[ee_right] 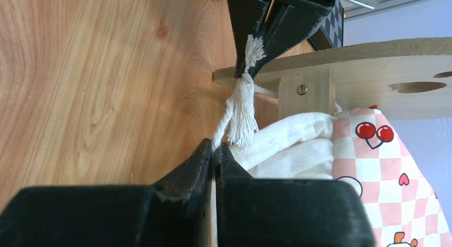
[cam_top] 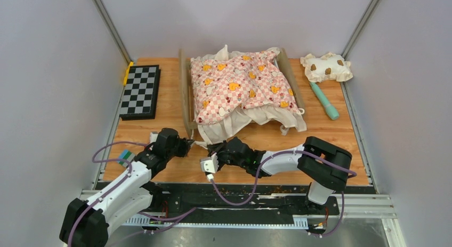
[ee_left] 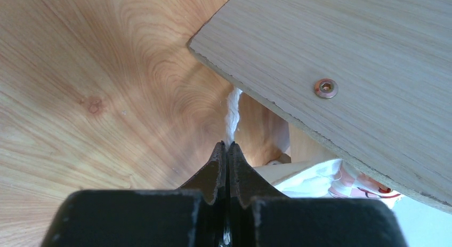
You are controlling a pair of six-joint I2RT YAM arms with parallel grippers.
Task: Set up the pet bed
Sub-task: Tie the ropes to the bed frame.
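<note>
Pet bed [cam_top: 186, 97] upper centre of overhead frame, pink checkered cushion [cam_top: 240, 84] already on it. My left claw [ee_left: 228, 146] and right claw [ee_right: 216, 149] both pinching white tie cord [ee_right: 242, 105] at bed's lower-left corner. Tying looks unfinished. Spotted pillow [cam_top: 326, 66] upper right, off bed.

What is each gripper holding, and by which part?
Both are shut on the white cord by the pet bed's wooden frame: the left gripper pinches the frayed end above the knot, the right gripper a strand below it.
</note>
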